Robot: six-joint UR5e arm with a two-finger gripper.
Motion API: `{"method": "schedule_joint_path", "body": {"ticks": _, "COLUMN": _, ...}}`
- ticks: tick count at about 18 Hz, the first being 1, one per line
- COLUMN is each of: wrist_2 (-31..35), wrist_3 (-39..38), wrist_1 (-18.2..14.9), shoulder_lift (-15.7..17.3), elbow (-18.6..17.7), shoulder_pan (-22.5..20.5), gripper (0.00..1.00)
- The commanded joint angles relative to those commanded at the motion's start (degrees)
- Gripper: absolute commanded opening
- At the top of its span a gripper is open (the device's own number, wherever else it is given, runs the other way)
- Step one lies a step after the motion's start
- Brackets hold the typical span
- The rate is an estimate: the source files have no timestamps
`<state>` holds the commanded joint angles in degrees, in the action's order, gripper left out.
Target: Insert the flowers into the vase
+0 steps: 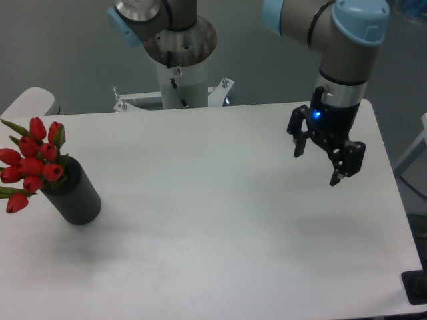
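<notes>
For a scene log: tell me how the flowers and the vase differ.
Colour: the flowers are bright red buds with green leaves; the vase is plain dark grey.
Form: the flowers are a loose cluster of many small buds; the vase is one solid cylinder.
Position: the flowers sit at the vase's mouth, spilling leftward past its rim; the vase stands on the table, tilted in this view.
Shared: both are at the table's left side, far from the open gripper.

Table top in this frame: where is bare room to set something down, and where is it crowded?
The white table is bare from the dark grey cylindrical vase holding red tulip flowers at the left edge across to the right edge. The open black two-finger gripper hangs above the far right part. Only the left edge is occupied.
</notes>
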<state>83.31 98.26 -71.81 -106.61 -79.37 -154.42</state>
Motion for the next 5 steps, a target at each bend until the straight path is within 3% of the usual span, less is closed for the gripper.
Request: {"method": "schedule_joint_path", "body": {"ticks": 5, "wrist_2": 1.50, "wrist_3": 0.26, "wrist_1": 0.62, "shoulder_lift": -0.53, "elbow": 0.00, "shoulder_pan": 0.62, "gripper": 1.00}}
